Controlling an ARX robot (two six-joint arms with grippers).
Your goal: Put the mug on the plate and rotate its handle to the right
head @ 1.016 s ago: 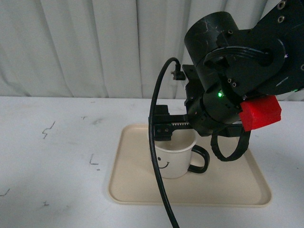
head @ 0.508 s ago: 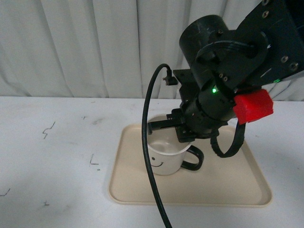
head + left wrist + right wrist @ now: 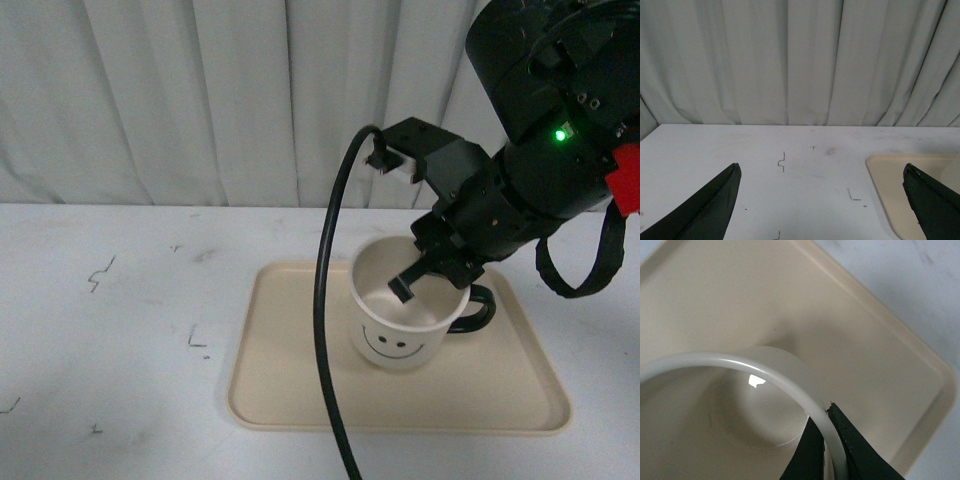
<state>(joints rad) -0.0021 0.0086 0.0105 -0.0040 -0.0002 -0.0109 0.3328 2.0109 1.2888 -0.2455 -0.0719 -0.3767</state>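
Note:
The cream-white mug with a black smiley face sits tilted on the beige plate. Its black handle points right, partly hidden by the arm. My right gripper is shut on the mug's rim, one finger inside and one outside. In the right wrist view the fingers pinch the white rim over the plate. My left gripper is open and empty above the table, left of the plate's corner; it is out of the front view.
A black cable loops down in front of the plate's left half. The white table bears small pen marks. A grey curtain hangs behind.
My right arm has swung right and up with the mug. The mug moved right on the plate, tilted toward the camera, and its smiley face now shows fully.

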